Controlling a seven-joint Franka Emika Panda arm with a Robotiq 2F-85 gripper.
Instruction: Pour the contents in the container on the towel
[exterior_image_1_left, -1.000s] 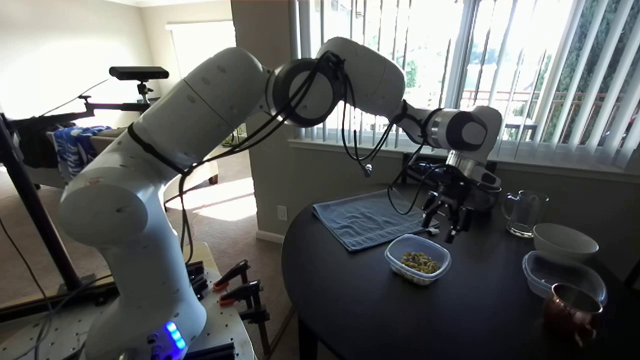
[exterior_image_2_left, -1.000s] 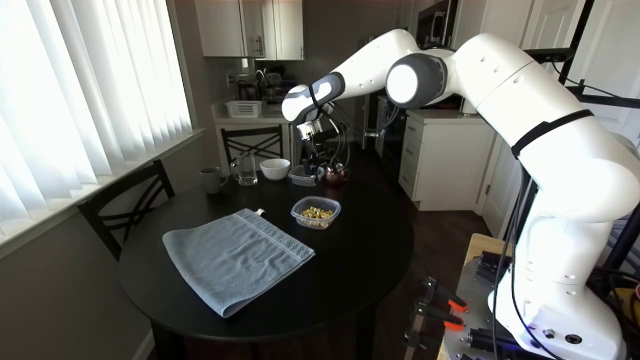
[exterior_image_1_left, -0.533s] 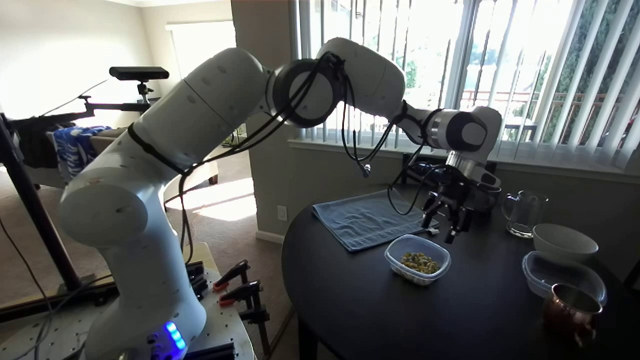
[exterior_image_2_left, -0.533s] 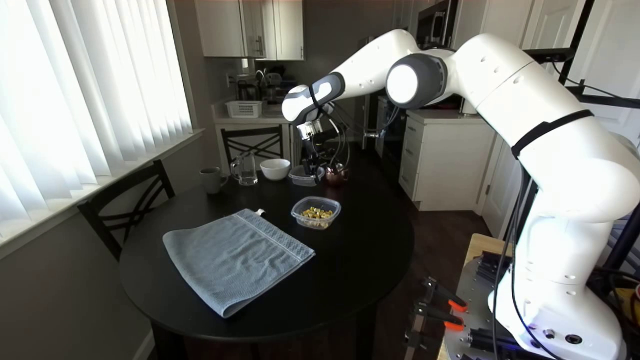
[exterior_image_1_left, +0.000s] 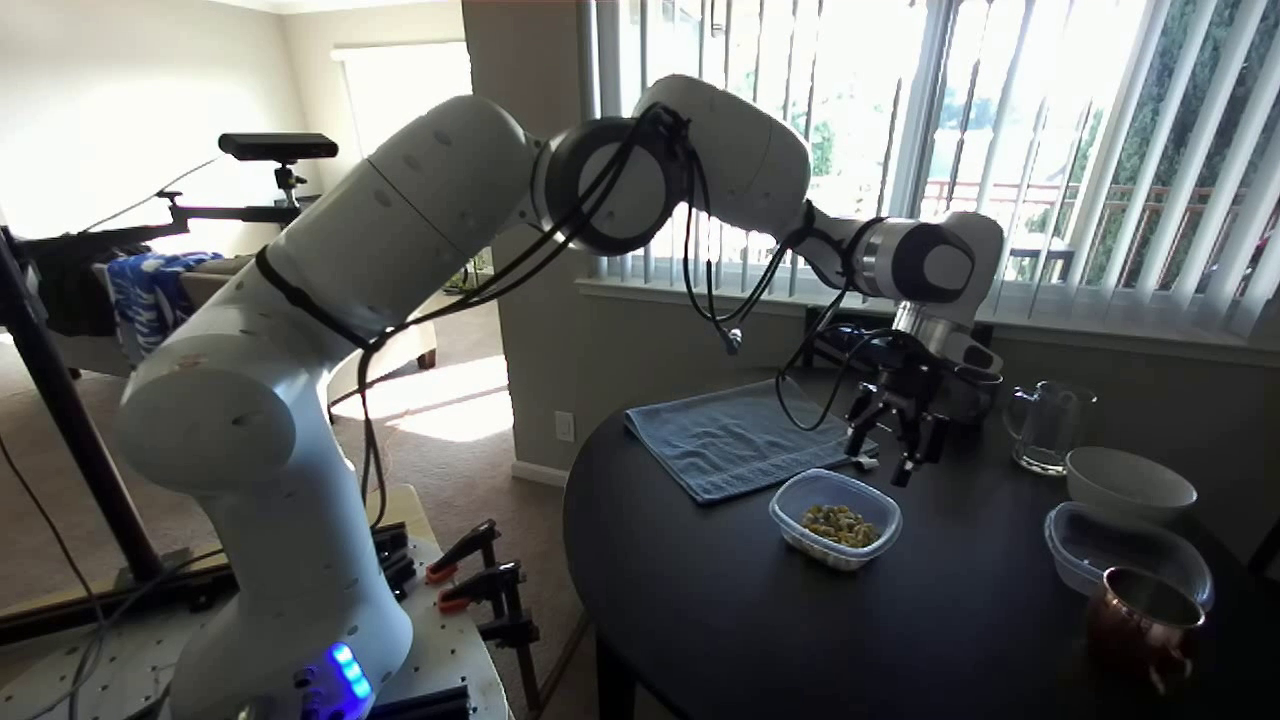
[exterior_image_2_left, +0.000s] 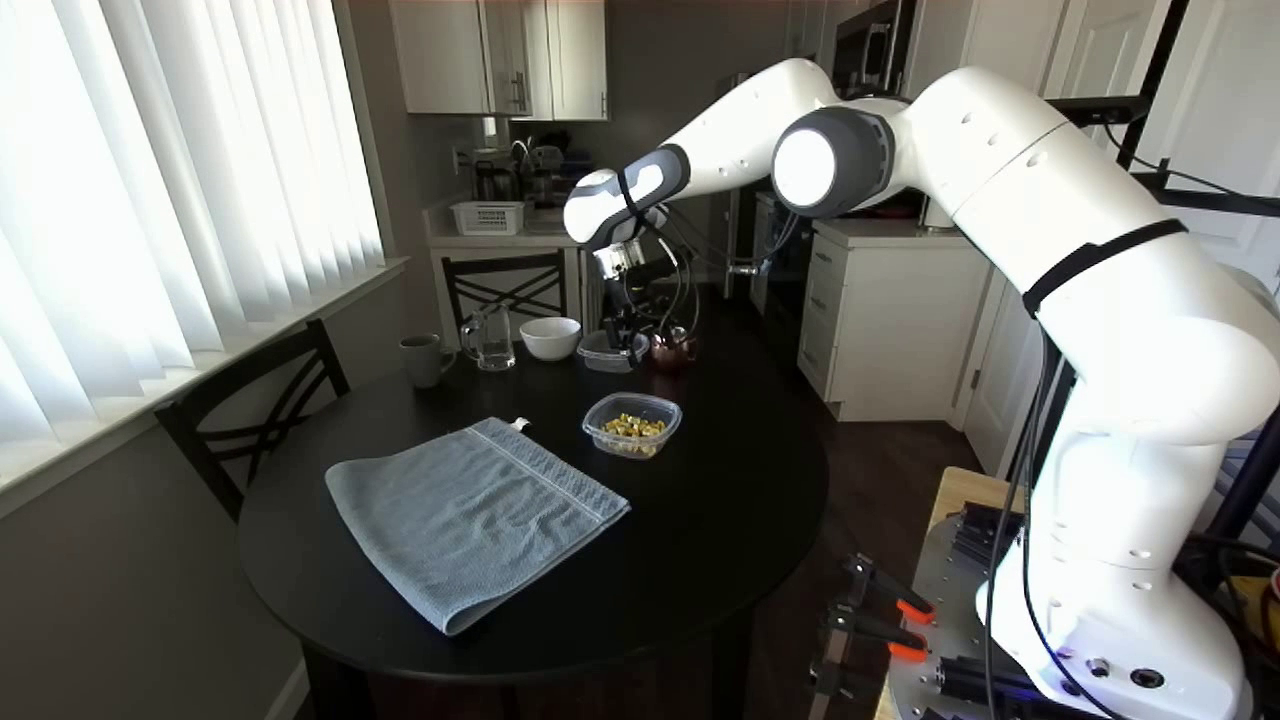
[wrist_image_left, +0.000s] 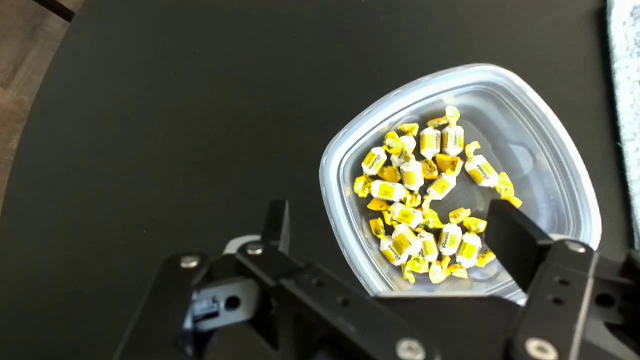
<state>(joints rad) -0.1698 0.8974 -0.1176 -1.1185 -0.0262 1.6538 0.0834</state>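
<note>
Holding jaws wide on the gripper; hovering higher than one container; seeing roughly fourteen yellow-white wrapped sweets inside, reading "Ricola" on several; finding one towel farther from the jaws, past the container.

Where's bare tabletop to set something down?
The candy container has bare table on two sides: toward the copper mug, and toward the table edge facing the robot's base, beside the towel. Crowded: glass mug, white bowl, clear tub and copper mug stand clustered. The fingers hang above.
</note>
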